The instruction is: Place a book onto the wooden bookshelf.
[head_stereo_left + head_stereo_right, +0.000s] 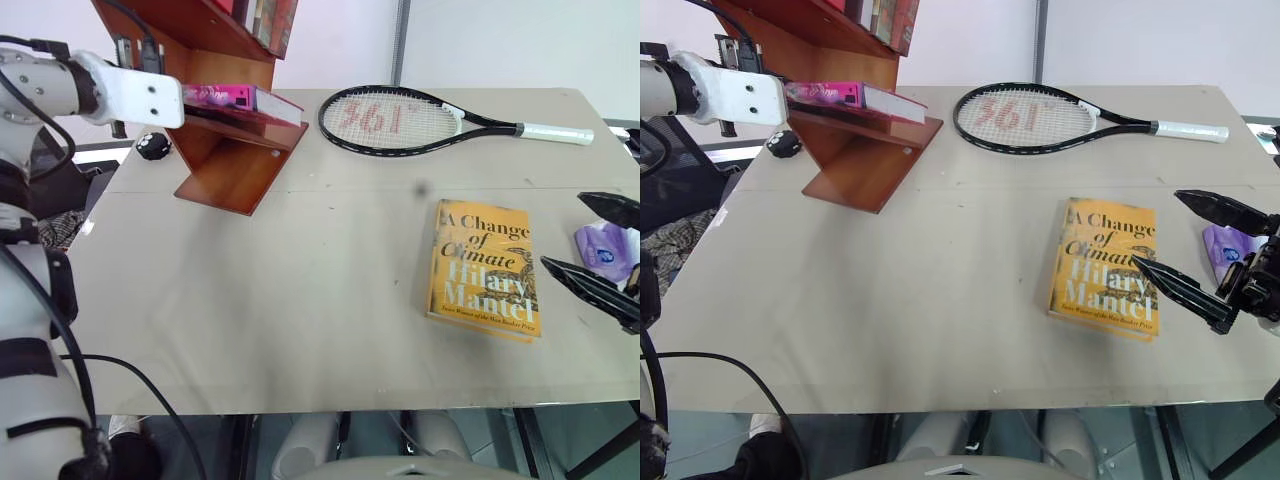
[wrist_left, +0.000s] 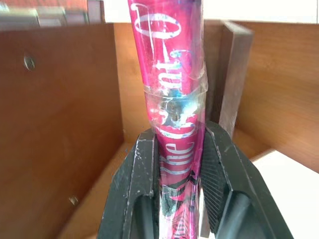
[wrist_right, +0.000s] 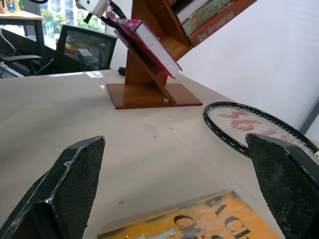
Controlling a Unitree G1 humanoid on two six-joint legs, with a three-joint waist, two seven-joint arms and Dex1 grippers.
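Left end effector [image 2: 177,164] is clamped on the spine of the pink book [image 1: 243,98], which lies on a slanted board of the wooden bookshelf [image 1: 235,160]; right end effector [image 1: 1200,255] hangs wide open and empty beside the yellow "A Change of Climate" book [image 1: 484,268] on the desk [image 1: 300,290]. Risk, as I judge it: releasing on that tilted board could let the book slide off. Left wrist view shows the pads pinching the spine, which the head views hide behind the wrist.

A bright pink paperback book [image 1: 240,97] with silvery lettering on its spine lies flat along a slanted lower board of the large reddish-brown wooden bookshelf [image 1: 232,160], its white page edges facing the table's middle. The shelf of zigzag boards stands on its flat base at the table's far left corner. Other books, seemingly reddish, fill its upper compartment.
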